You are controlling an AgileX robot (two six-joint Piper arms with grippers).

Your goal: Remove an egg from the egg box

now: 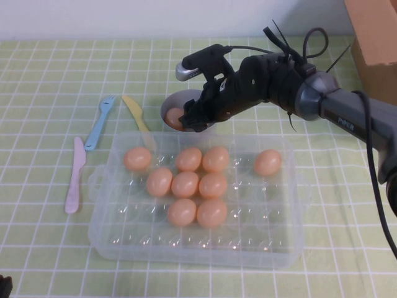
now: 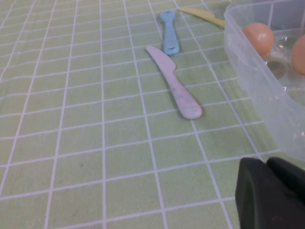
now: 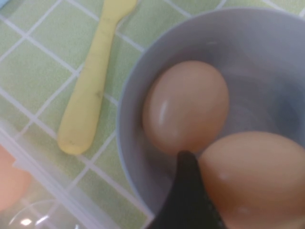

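The clear plastic egg box (image 1: 99, 230) sits at the table's middle with several peach-orange eggs (image 1: 186, 184) in its dimples. My right gripper (image 1: 195, 118) is over the grey-blue cup (image 1: 170, 102) just behind the box. In the right wrist view it (image 3: 248, 191) is open at an egg (image 3: 257, 181), with one dark finger (image 3: 183, 200) against the egg's side. That egg is inside the cup's rim (image 3: 267, 57), beside another egg (image 3: 186, 105) lying in the cup. My left gripper (image 2: 267, 164) is shut and empty, low over the cloth left of the box (image 2: 257, 90).
A pink knife (image 1: 74, 177), a blue fork (image 1: 99, 124) and a yellow knife (image 1: 138, 118) lie left of the box and cup. A cardboard box (image 1: 375, 43) stands at the back right. A green checked cloth covers the table.
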